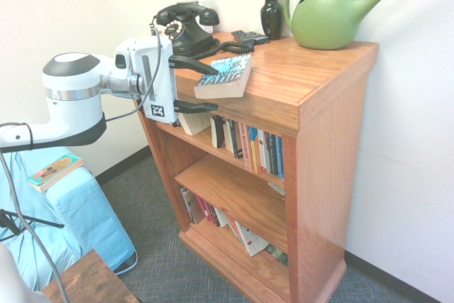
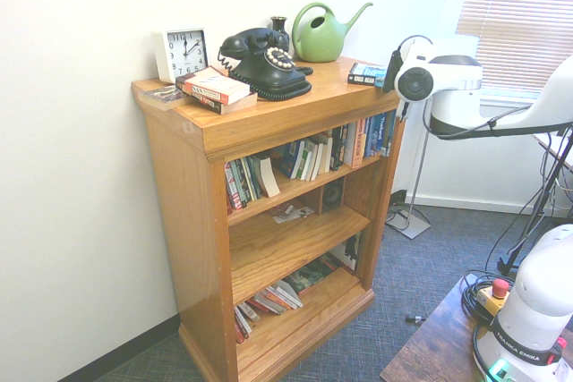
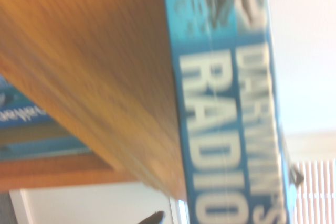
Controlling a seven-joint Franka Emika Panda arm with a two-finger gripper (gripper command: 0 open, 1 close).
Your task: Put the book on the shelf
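While the jaws (image 1: pixel 201 89) stand open | book (image 1: pixel 224 77) lies flat | long axis roughly front-to-back | pale page edge facing frontward

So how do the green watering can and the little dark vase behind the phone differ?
The watering can is matte green, while the vase is glossy and near black. The can is wide and round-bellied, with a handle and long spout; the vase is slim and has neither. Both stand upright on top of the bookcase.
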